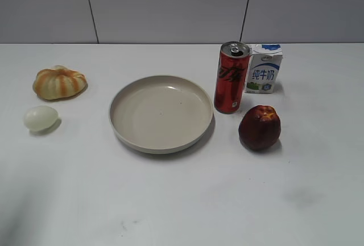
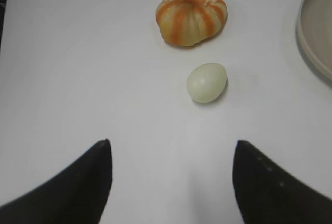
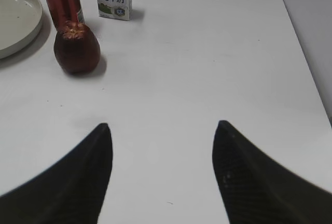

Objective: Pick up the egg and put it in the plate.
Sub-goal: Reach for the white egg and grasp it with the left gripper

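- White table, matte and bare in front of me, with a grey panelled wall behind it; that's the stage.
- Nearest in, my left hand hangs over the table with its two dark fingers spread wide and nothing between them.
- My right hand is much the same story on its side: partly open, holding nothing, bare table underneath.
- Just beyond the left fingertips sits the egg, lying on its side near the table's left edge, well apart from the plate.
- It's a small pale oval, off-white with a faint green tint, smooth and slightly glossy; I'd judge it slippery and quick to roll.
- So the step in hand is the approach: I should centre the gap on the egg, which sits a touch to the right of my midline, come down low, and close gently across its narrow width.
- Behind the egg, close but not touching, is the ribbed orange-and-cream bread roll; I'd keep my far finger clear of it.
- Further right, the plate waits mid-table, wide, beige, shallow and vacant.
- Beyond that stand the red can, the milk carton and a dark red fruit, all out of my path.
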Controlling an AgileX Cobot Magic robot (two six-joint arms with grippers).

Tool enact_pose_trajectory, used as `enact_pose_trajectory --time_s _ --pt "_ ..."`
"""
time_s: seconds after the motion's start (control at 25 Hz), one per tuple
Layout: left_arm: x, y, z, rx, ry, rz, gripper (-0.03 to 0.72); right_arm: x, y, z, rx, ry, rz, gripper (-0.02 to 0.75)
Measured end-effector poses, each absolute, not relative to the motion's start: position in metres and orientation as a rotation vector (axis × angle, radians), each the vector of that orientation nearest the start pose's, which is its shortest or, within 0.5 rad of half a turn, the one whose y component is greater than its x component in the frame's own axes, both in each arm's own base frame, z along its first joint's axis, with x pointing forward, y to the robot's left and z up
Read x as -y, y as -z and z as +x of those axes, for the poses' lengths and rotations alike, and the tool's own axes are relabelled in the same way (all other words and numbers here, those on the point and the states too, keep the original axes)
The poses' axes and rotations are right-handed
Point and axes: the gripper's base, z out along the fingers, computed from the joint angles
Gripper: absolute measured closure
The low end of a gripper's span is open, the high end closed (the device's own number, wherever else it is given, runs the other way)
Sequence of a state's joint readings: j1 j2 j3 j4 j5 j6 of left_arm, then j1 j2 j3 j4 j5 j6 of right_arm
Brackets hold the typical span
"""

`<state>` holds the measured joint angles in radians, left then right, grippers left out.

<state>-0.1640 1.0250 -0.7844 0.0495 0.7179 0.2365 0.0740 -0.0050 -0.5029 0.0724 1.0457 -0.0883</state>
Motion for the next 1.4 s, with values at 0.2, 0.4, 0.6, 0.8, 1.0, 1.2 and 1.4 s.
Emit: enact_pose_trajectory --time_s 0.2,0.4,0.6,0.8,1.0,1.2,1.4 --pt "0.038 -0.285 0.262 -2.506 -0.097 0.691 0.153 -0.005 -0.279 -0.006 -2.013 -0.077 -0.167 0.273" --pt "0.029 -0.254 0.321 -2.684 0.047 0.859 0.153 -0.005 -0.279 -0.006 -2.013 -0.077 -0.167 0.274" --pt "0.031 -0.215 0.356 -2.753 0.101 1.132 0.153 -0.005 -0.279 -0.006 -2.013 -0.077 -0.167 0.276" --pt "0.039 -0.185 0.373 -2.725 0.105 1.231 0.153 -0.005 -0.279 -0.006 -2.013 -0.077 -0.168 0.279" --pt "0.047 -0.164 0.380 -2.695 0.145 1.303 0.153 -0.005 -0.279 -0.006 -2.013 -0.077 -0.167 0.279" --pt "0.049 -0.138 0.382 -2.747 0.197 1.325 0.153 -0.005 -0.279 -0.006 -2.013 -0.077 -0.167 0.279" --pt "0.051 -0.132 0.383 -2.754 0.230 1.297 0.223 -0.005 -0.279 -0.006 -2.013 -0.077 -0.167 0.279"
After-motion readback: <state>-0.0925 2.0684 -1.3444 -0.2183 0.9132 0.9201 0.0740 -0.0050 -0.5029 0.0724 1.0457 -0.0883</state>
